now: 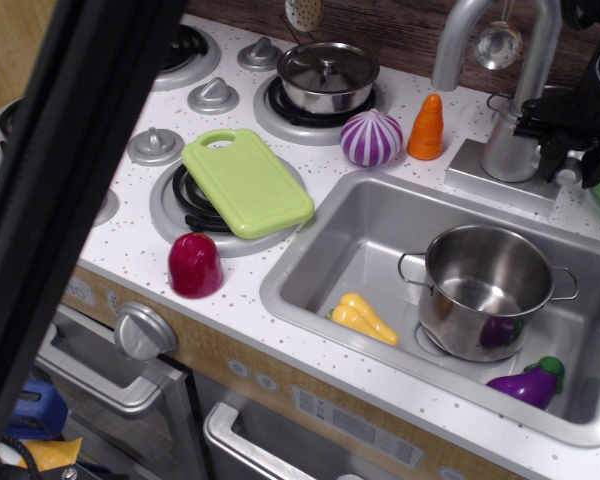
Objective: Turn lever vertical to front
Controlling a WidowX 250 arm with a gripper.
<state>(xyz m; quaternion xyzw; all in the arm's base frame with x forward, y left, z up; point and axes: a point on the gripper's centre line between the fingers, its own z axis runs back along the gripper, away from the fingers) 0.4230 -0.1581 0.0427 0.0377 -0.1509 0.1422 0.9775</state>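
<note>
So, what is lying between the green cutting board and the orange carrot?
The purple-and-white striped onion sits on the counter between the green cutting board and the orange carrot, in the only view.

Lever (570, 172): mostly hidden behind black tool (572, 140). Tool: cut off at right edge, jaw state unreadable.
</note>
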